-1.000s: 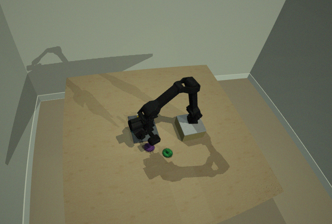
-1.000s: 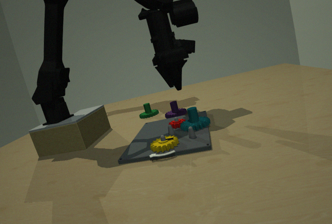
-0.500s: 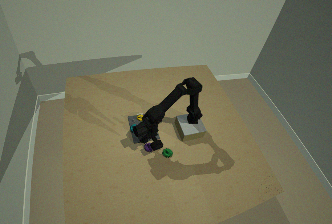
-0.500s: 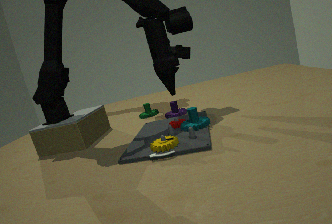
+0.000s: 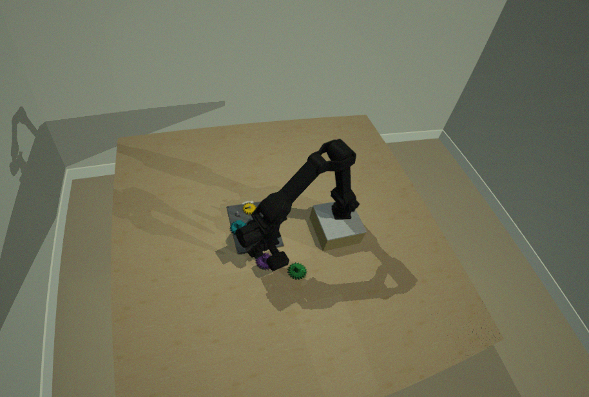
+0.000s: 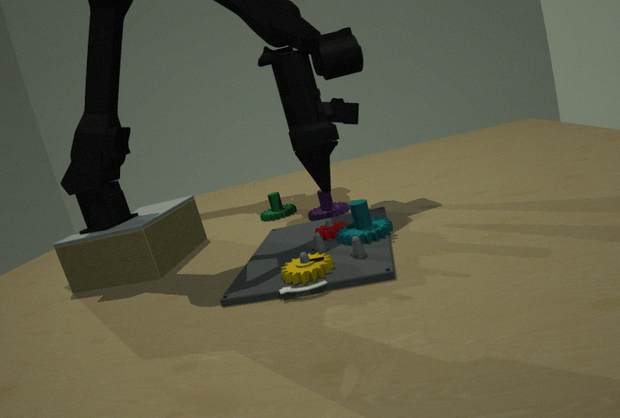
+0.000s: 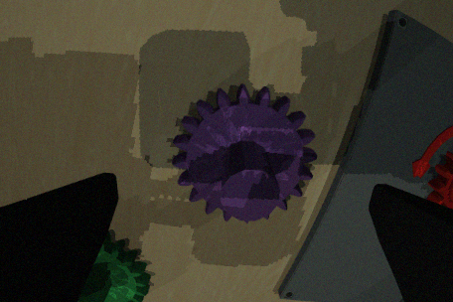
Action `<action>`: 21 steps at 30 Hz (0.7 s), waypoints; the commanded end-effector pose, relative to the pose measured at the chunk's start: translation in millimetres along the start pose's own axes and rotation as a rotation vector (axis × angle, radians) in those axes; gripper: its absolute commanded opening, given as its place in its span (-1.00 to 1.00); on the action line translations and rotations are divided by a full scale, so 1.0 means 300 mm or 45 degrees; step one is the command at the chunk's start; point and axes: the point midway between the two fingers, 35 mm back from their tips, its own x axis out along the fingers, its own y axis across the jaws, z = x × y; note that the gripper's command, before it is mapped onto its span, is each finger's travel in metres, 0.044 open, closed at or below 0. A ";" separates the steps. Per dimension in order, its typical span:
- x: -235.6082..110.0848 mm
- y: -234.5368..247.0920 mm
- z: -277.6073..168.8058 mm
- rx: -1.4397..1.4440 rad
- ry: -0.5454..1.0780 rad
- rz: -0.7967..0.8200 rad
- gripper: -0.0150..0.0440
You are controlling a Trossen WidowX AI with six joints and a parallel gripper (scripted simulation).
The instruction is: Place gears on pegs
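Observation:
The purple gear (image 5: 263,262) (image 6: 327,212) (image 7: 243,121) stands on the table beside the board. My gripper (image 6: 326,190) (image 7: 249,196) is open and empty, with its fingertips at the height of the purple gear's handle top and wide to either side of it in the wrist view. The green gear (image 5: 296,271) (image 6: 278,211) (image 7: 124,276) stands on the table farther along. On the grey board (image 6: 273,253) (image 7: 397,91), the teal gear (image 5: 236,226) (image 6: 364,231) sits against the red gear (image 6: 329,231) (image 7: 443,186). The yellow gear (image 5: 249,209) (image 6: 307,269) is near the board's edge. Two empty pegs (image 6: 319,242) (image 6: 357,248) show.
The white arrow (image 6: 303,288) lies beside the yellow gear and the red arrow (image 7: 420,167) beside the red gear. The arm's base stands on a block (image 5: 339,229) (image 6: 110,262). The teal gear's tall handle rises close to the gripper. The arm hides part of the board in the top view.

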 end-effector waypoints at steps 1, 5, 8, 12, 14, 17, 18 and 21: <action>0.032 -0.001 -0.008 0.007 0.014 -0.002 1.00; 0.052 -0.002 -0.009 0.007 0.015 -0.002 1.00; 0.055 -0.002 -0.009 0.007 0.015 -0.002 1.00; 0.055 -0.002 -0.009 0.007 0.015 -0.002 1.00; 0.055 -0.002 -0.009 0.007 0.015 -0.002 1.00; 0.055 -0.002 -0.009 0.007 0.015 -0.002 0.73; 0.055 -0.002 -0.009 0.007 0.015 -0.002 0.64; 0.055 -0.002 -0.009 0.007 0.015 -0.002 0.38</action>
